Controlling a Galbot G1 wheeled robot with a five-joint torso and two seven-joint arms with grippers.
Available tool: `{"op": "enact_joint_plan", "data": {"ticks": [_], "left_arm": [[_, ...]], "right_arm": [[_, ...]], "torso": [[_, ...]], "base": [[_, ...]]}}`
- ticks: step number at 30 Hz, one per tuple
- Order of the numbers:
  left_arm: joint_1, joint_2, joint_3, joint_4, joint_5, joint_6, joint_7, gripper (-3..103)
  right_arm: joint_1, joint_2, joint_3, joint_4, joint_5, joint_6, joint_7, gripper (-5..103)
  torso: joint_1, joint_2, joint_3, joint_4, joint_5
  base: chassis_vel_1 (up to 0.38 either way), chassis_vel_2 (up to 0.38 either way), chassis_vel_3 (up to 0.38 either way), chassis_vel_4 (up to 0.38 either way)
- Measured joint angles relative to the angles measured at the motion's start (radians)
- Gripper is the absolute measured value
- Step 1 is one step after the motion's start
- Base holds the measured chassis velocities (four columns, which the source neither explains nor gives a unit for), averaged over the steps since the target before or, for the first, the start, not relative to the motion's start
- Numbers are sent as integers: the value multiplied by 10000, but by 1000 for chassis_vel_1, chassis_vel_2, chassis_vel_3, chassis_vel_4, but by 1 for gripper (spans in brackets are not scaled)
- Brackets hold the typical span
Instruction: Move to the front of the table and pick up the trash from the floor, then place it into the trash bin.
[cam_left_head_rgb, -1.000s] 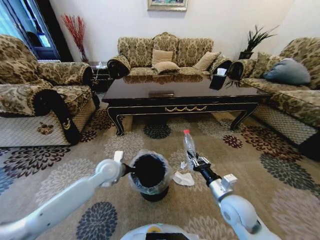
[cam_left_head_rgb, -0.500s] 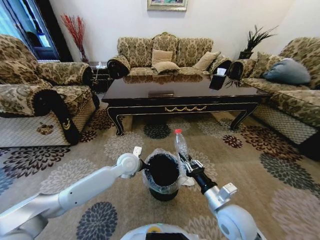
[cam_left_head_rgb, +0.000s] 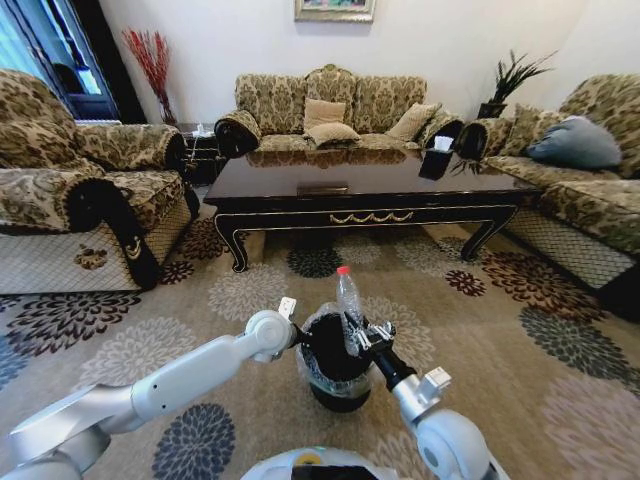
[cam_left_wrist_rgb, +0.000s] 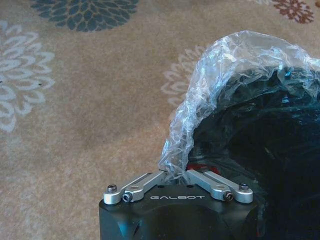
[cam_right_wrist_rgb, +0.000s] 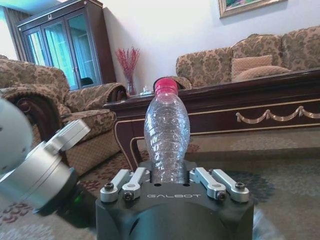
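Upright, a crinkled clear bottle (cam_right_wrist_rgb: 166, 135), red-capped, in the right gripper (cam_right_wrist_rgb: 167, 181).

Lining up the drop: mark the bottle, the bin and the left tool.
Bottle (cam_right_wrist_rgb: 166, 132): right wrist view, ribbed body.
Bin (cam_left_head_rgb: 338, 398): head view, black base.
Left tool (cam_left_wrist_rgb: 175, 175): left wrist view, between fingertips at the bag.

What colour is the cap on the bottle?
Red. The bottle has a red cap, clearest in the right wrist view.
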Motion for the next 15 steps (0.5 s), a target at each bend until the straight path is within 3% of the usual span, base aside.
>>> {"op": "enact_joint_plan", "data": {"ticks": [1, 3, 6, 8, 9, 12, 15], "left_arm": [[-3, -39, 0, 26, 11, 0, 0, 0], [-4, -86, 5, 50, 44, 0, 0, 0], [40, -160, -33, 82, 72, 0, 2, 0], [76, -166, -83, 126, 88, 0, 9, 0], [121, -145, -145, 177, 131, 0, 7, 0], [160, -42, -195, 185, 136, 0, 19, 0], [268, 60, -275, 122, 140, 0, 28, 0]], "right_arm": [[-18, 35, -36, -32, -67, -1, -36, 37], [-17, 92, -64, -73, -135, -1, -57, 37], [11, 267, -101, -162, -212, -2, -66, 53], [10, 313, -111, -178, -221, -2, -66, 53], [-3, 328, -113, -180, -222, -2, -66, 65], [-34, 314, -96, -173, -221, -5, -66, 71], [13, 317, -38, -170, -211, -28, -66, 86]], "torso": [[0, 0, 0, 0, 0], [0, 0, 0, 0, -1], [0, 0, 0, 1, 0], [1, 0, 0, -1, -2], [0, 0, 0, 0, 0], [0, 0, 1, 1, 0], [0, 0, 0, 2, -1]], "base": [[0, 0, 0, 0], [0, 0, 0, 0], [0, 0, 0, 0], [0, 0, 0, 0], [0, 0, 0, 0], [0, 0, 0, 0], [0, 0, 0, 0]]}}
